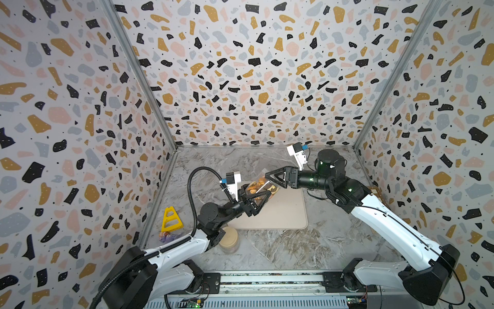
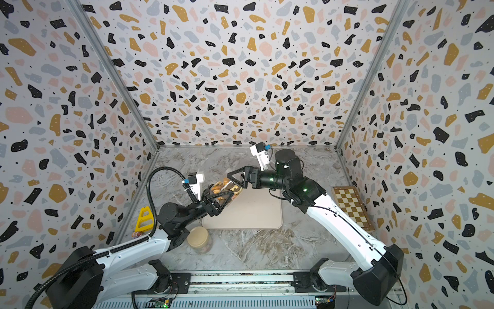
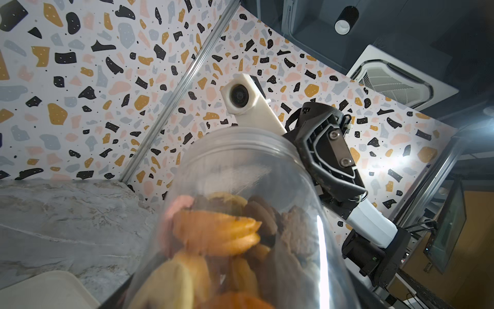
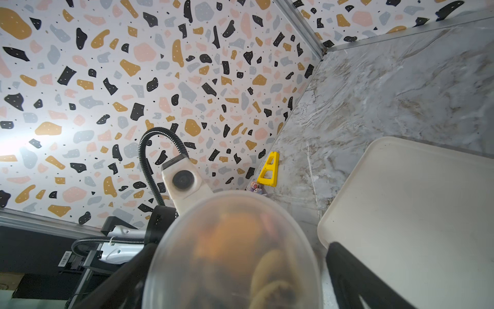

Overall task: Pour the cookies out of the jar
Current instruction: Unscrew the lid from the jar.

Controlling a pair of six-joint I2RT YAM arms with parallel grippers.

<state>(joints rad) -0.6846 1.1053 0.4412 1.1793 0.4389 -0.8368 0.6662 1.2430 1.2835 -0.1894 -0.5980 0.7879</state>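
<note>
A clear plastic jar (image 1: 263,187) hangs tilted above the far left corner of the beige tray (image 1: 283,214) in both top views. The cookies (image 3: 216,235) inside are golden-orange, dark brown and pale, and lie against its lower end. My left gripper (image 1: 260,199) is shut on the jar's body from below. My right gripper (image 1: 270,178) is open at the jar's upper, ridged end. Its fingers (image 4: 358,278) stand on either side of the jar (image 4: 232,254), and a sliver of table shows between one finger and the jar. The left fingers are hidden in the left wrist view.
A round tan-lidded container (image 1: 229,238) stands by the left arm near the tray's front left corner. A yellow triangular piece (image 1: 171,219) and a small purple object (image 1: 165,236) lie by the left wall. A chessboard (image 2: 352,208) lies along the right wall.
</note>
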